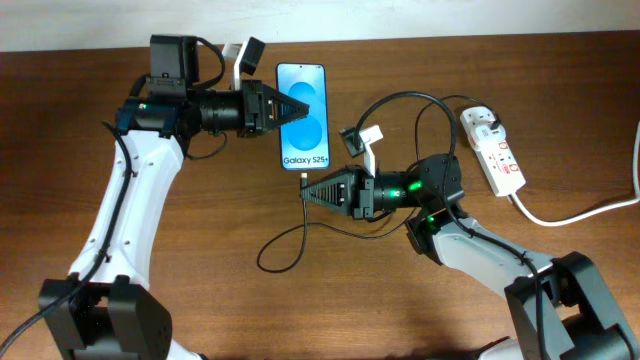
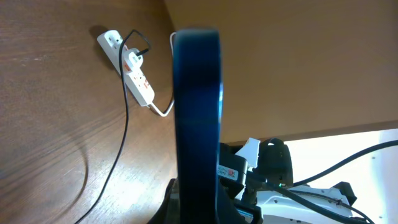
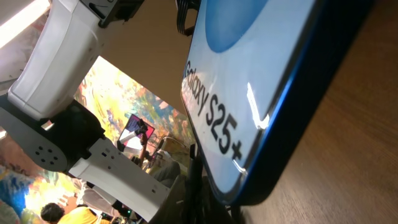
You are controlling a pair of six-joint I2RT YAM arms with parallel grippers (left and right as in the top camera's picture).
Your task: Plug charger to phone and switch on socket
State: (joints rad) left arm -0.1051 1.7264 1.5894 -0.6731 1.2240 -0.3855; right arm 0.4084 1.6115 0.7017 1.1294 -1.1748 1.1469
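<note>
The phone [image 1: 302, 115], its lit blue screen reading "Galaxy S25+", is held up above the table's upper middle. My left gripper [image 1: 287, 107] is shut on the phone's left edge; the left wrist view shows the phone edge-on [image 2: 196, 106] between the jaws. My right gripper [image 1: 306, 191] is shut on the charger's plug tip, right at the phone's bottom edge. In the right wrist view the phone [image 3: 261, 74] looms above the plug [image 3: 195, 186]. The thin black charger cable [image 1: 283, 250] loops across the table to a white adapter [image 1: 487, 123] on the white socket strip [image 1: 497, 152], which also shows in the left wrist view [image 2: 132, 62].
The strip's thick white cord [image 1: 580, 212] runs off to the right edge. The charger cable arcs above my right arm [image 1: 400, 98] and loops in front of it. The table's far edge meets a pale wall [image 1: 420, 15].
</note>
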